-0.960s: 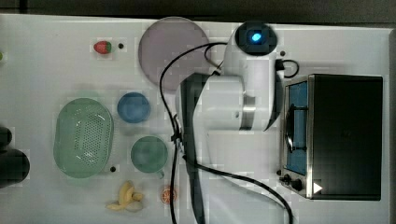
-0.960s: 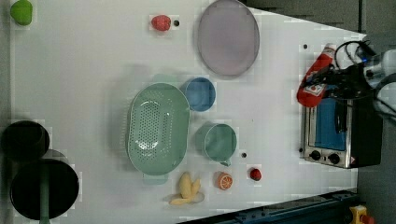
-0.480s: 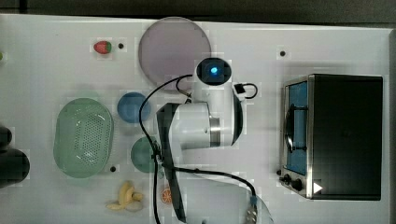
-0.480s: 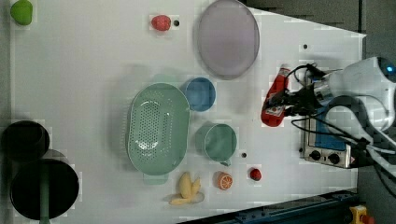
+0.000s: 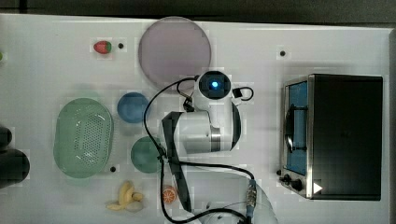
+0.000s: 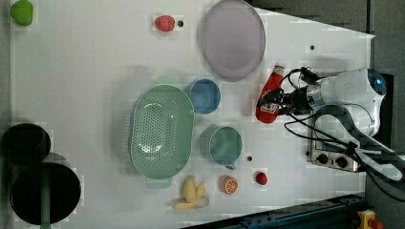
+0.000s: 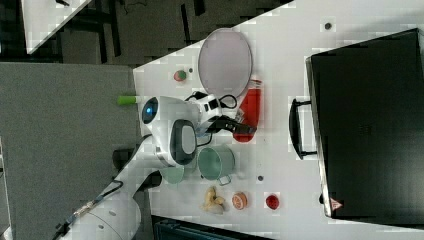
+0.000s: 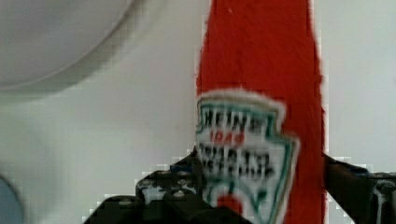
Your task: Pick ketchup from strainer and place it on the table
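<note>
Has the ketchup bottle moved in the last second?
Yes. In the left view the ketchup bottle has travelled leftward from over the toaster oven to beside the grey plate.

Your ketchup (image 6: 270,98) is a red squeeze bottle with a white shield label, between the gripper's fingers above the white table (image 6: 95,57) just beside the lilac plate. Your pale green oval strainer (image 6: 161,131) sits well apart from it, holding nothing.

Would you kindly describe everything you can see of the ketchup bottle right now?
The ketchup bottle is red plastic with a white shield-shaped label and a pale cap end. It is in the air above the white table, cap toward the lilac plate, between that plate and the toaster oven, outside the strainer. The gripper straddles its label end, one finger on either side.
</note>
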You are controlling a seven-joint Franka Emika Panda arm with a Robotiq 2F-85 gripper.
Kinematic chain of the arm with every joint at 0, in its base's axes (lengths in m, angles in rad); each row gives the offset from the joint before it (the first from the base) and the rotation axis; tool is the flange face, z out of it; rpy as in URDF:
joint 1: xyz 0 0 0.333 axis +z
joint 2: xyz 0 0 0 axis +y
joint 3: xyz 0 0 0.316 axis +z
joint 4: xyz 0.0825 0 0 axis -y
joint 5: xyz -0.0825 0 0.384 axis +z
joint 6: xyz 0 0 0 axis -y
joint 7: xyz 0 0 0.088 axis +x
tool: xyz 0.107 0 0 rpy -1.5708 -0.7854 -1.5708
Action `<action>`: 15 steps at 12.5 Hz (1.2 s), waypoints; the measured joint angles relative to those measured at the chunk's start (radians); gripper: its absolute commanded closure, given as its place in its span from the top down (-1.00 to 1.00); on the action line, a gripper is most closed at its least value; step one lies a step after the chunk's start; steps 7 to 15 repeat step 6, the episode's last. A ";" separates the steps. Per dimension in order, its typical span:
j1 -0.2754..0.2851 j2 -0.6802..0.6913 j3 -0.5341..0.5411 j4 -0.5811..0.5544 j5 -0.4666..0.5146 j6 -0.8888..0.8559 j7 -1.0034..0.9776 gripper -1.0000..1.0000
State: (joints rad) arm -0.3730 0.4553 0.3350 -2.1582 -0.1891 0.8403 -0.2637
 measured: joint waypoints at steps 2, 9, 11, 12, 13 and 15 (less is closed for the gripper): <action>-0.011 0.000 -0.013 -0.014 -0.011 0.009 -0.002 1.00; -0.022 -0.071 -0.029 0.000 0.001 -0.081 -0.003 1.00; -0.022 -0.071 -0.029 0.000 0.001 -0.081 -0.003 1.00; -0.022 -0.071 -0.029 0.000 0.001 -0.081 -0.003 1.00; -0.022 -0.071 -0.029 0.000 0.001 -0.081 -0.003 1.00; -0.022 -0.071 -0.029 0.000 0.001 -0.081 -0.003 1.00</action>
